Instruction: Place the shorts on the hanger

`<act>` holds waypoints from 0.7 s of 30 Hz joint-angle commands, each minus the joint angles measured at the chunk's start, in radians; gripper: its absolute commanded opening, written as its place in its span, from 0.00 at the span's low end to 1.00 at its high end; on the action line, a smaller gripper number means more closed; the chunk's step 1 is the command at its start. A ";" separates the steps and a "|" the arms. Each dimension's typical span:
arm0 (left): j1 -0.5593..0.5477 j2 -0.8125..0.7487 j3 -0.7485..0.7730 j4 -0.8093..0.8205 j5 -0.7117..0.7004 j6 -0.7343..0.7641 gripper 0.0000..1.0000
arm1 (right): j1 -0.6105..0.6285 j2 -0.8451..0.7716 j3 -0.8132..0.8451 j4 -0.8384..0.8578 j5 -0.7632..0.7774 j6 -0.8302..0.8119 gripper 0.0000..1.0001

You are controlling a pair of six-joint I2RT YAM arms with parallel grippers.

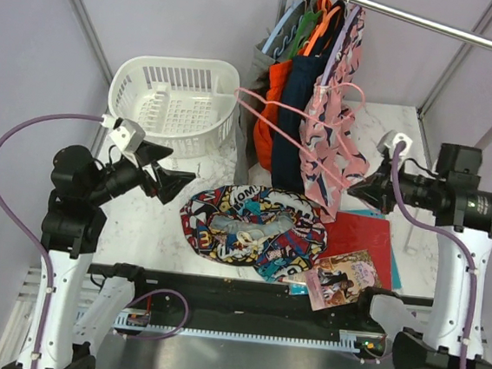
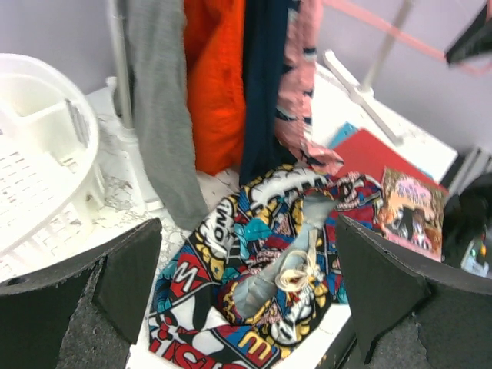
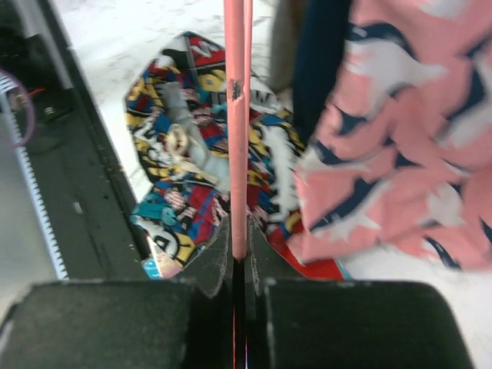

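The comic-print shorts [image 1: 250, 229] lie crumpled on the white table near its front edge; they also show in the left wrist view as the shorts [image 2: 254, 254] and in the right wrist view as the shorts [image 3: 177, 154]. My right gripper [image 1: 363, 185] is shut on the pale-pink wire hanger [image 1: 275, 105], which it holds in the air above and behind the shorts. The hanger's bar [image 3: 234, 115] runs straight out from the closed right gripper [image 3: 239, 246]. My left gripper [image 1: 171, 167] hovers wide open just left of the shorts, and nothing is between the jaws of the left gripper [image 2: 247, 231].
A white basket [image 1: 174, 99] stands at the back left. Grey, orange, navy and pink patterned garments [image 1: 328, 149] hang from a metal rail [image 1: 435, 27] at the back. A red folder [image 1: 363, 235] and a picture book [image 1: 342, 277] lie right of the shorts.
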 commanded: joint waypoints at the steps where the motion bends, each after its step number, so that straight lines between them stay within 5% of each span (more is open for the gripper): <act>1: 0.059 -0.018 -0.015 0.108 0.013 -0.148 0.99 | 0.310 0.003 -0.021 0.267 0.043 0.215 0.00; 4: 0.075 -0.010 0.011 0.092 0.019 -0.139 0.99 | 0.445 0.022 -0.041 0.394 0.164 0.309 0.00; 7: 0.075 0.007 0.099 -0.031 0.042 0.040 0.99 | 0.607 0.107 0.000 0.278 0.283 0.173 0.00; 8: 0.075 0.022 0.127 -0.077 0.041 0.218 0.99 | 0.666 0.127 0.005 0.244 0.310 0.138 0.00; 10: 0.075 0.039 0.211 -0.188 0.057 0.398 0.99 | 0.708 0.165 0.002 0.165 0.365 0.018 0.00; 14: 0.072 0.215 0.395 -0.673 0.113 0.890 0.94 | 0.733 0.167 -0.061 0.182 0.417 -0.028 0.00; 21: 0.013 0.334 0.344 -0.906 0.183 1.172 0.95 | 0.762 0.170 -0.113 0.276 0.442 0.008 0.00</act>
